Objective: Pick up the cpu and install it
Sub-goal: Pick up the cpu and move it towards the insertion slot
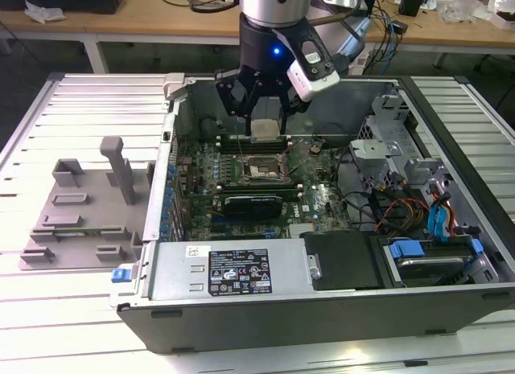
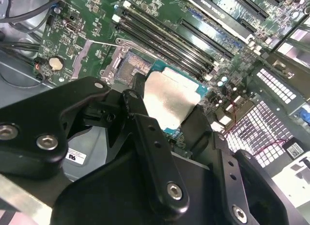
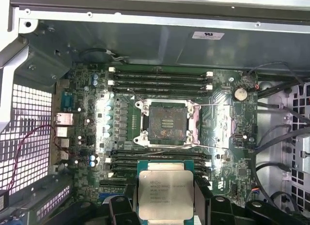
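While our claw [image 1: 265, 126], upper middle in the exterior view, is clamping the cpu [image 3: 165, 193] near the empty socket [image 3: 167, 122], we are judging the install step as needing square alignment.

We see an open computer case [image 1: 322, 310] on a slatted table [image 1: 48, 334], green motherboard [image 3: 223, 138] inside, grey plastic fixture [image 1: 72, 221] at the exterior view's left, blue cables [image 1: 438, 219].

Silver arm [image 1: 273, 2], blue light [image 1: 276, 50]; black end effector [image 1: 264, 126], silver screws [image 2: 47, 142].
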